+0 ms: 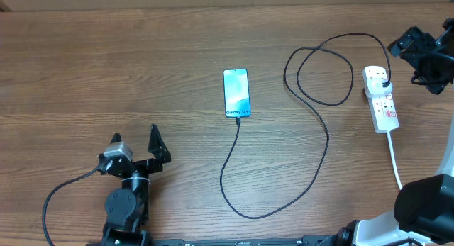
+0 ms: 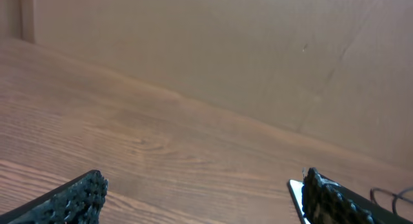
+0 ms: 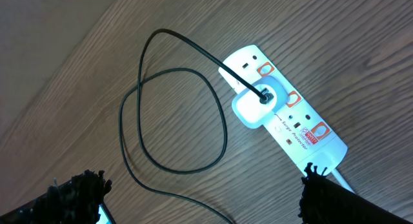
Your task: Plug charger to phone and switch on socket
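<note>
Wooden table [image 1: 142, 76]: I read "Galaxy S24" on the phone [image 1: 237, 93] at centre, with the charger [image 1: 323, 143] entering its 6 o'clock edge. The socket [image 1: 383, 104] at 3 o'clock holds its other end. Left gripper [image 2: 203, 185] and right gripper [image 3: 201, 179] both gape, empty.

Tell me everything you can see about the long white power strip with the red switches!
The long white plastic power strip lies flat on the right side of the brown wooden table. Small red switches sit in a row along one edge, but the pictures do not show whether they are on or off. A thick white cord leaves its near end. A white square adapter is plugged into an outlet toward the far end, with a thin black cable coming out.
</note>
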